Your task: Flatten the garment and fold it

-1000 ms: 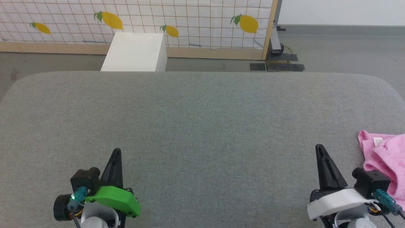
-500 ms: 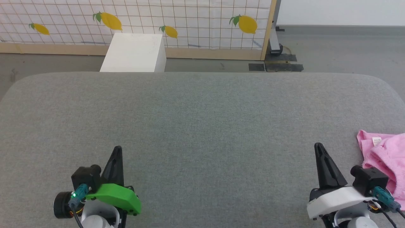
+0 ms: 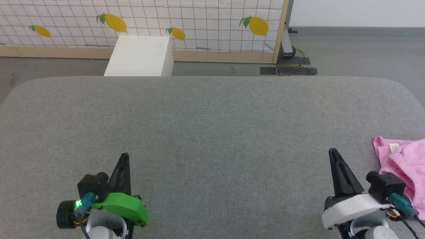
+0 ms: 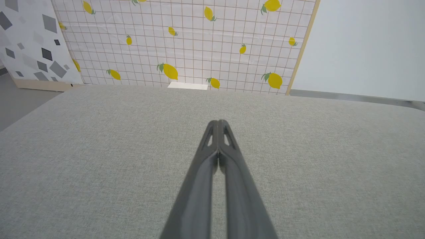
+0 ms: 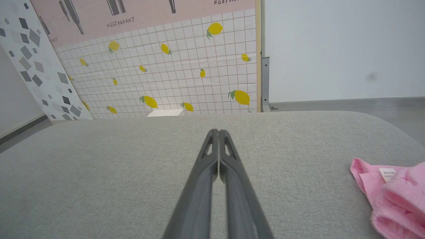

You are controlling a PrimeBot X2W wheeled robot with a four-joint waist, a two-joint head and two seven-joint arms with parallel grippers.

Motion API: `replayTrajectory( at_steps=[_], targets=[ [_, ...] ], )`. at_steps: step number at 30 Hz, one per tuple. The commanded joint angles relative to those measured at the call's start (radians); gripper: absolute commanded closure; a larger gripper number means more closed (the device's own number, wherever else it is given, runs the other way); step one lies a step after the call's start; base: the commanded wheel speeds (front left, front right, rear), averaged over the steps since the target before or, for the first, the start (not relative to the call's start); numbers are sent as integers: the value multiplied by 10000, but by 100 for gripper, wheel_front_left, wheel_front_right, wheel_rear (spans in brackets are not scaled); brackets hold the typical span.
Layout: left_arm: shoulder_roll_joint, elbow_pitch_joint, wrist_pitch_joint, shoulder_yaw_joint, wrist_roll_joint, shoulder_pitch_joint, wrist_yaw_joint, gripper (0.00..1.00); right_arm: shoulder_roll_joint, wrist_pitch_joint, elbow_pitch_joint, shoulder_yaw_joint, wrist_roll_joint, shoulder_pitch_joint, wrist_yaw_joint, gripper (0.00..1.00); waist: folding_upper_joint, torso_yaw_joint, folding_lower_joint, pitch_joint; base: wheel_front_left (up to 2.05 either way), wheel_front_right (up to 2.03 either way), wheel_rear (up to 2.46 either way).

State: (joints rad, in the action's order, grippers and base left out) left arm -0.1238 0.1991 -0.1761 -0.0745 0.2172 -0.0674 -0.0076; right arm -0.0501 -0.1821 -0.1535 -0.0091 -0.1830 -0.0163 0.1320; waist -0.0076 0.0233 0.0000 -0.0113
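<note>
The light pink garment lies bunched at the right edge of the grey table, a small white label showing near its top; part of it runs past the head view's edge. In the right wrist view the garment sits low on the right. My right gripper is shut and empty, just left of the garment and apart from it. At the lower left my left gripper is shut and empty too, far from the cloth. Both pairs of fingers press together, seen at the left gripper and right gripper in the wrist views.
A white box stands on the floor beyond the table's far edge. Behind it runs a lemon-patterned grid screen with a wooden frame. A dark metal stand base sits on the floor at the back right.
The head view has shifted slightly, so everything sits a little lower and to the left. Neither gripper nor the garment has moved on the table.
</note>
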Motion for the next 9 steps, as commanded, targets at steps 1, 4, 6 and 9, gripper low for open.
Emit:
replayTrajectory(
  at_steps=[1,4,6,9],
  targets=[
    [61,-90,70,59,-141,118,24,100,0,77,107,16,130,52,-4,100,24,-4,0,2,0,0,0],
    [84,-154,127,82,-209,137,26,100,0,136,155,18,188,56,-5,100,26,-12,0,6,0,0,0],
    [101,-202,170,100,-261,151,27,100,0,180,191,20,231,59,-5,100,27,-18,0,9,0,0,0],
    [124,-266,227,123,-328,169,29,100,0,239,239,23,287,62,-5,100,29,-25,0,12,0,0,0]
  ],
)
